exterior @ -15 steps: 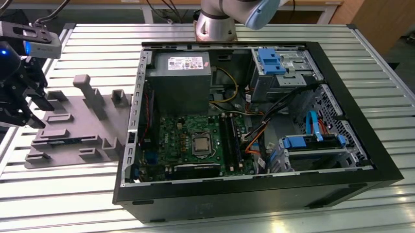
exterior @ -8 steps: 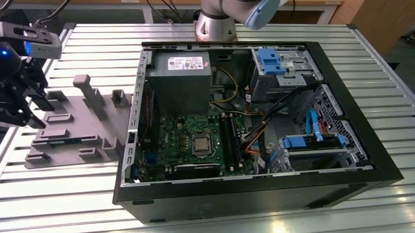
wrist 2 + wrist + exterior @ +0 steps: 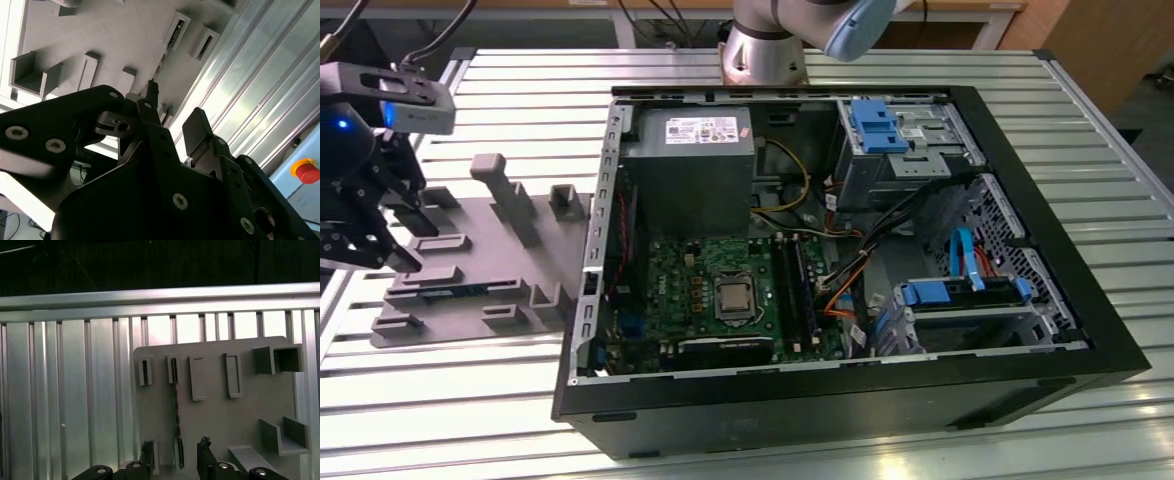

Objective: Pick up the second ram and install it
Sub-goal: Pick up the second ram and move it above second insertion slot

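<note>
The tool [image 3: 400, 238] is cut off by the exterior view's left edge.

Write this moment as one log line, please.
gripper: open, empty | over: gray holder tray | second ram: on edge in tray, not gripped

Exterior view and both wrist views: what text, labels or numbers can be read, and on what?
None can be read.
Power supply sticker: printed, too small to read.
Motherboard: markings too small to read.
Gray tray: no text.
Red button: no text visible.
</note>
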Robot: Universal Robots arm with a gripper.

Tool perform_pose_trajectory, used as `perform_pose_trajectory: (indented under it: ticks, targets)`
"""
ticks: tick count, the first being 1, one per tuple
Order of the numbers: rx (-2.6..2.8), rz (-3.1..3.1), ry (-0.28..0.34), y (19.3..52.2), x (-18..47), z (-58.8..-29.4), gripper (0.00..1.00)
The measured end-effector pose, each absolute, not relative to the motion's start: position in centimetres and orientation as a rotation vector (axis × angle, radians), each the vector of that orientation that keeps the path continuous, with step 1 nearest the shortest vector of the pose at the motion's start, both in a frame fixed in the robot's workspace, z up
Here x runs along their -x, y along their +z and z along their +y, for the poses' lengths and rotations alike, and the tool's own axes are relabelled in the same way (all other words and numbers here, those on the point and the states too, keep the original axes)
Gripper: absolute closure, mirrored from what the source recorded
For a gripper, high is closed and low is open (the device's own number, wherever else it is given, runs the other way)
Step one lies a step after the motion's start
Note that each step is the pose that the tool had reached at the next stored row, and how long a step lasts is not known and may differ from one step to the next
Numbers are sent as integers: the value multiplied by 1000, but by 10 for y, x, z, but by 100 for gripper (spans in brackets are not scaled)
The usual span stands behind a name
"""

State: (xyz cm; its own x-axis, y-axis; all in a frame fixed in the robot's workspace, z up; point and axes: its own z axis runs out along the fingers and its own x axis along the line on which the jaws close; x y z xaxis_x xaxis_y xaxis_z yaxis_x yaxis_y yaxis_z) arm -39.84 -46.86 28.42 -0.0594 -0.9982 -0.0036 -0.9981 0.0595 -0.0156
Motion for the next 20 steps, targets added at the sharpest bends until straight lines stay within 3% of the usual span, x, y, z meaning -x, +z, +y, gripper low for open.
perform_pose_trajectory:
  ticks: [20]
  targets:
    - [2146, 2277, -13, 267, 399, -469, 53]
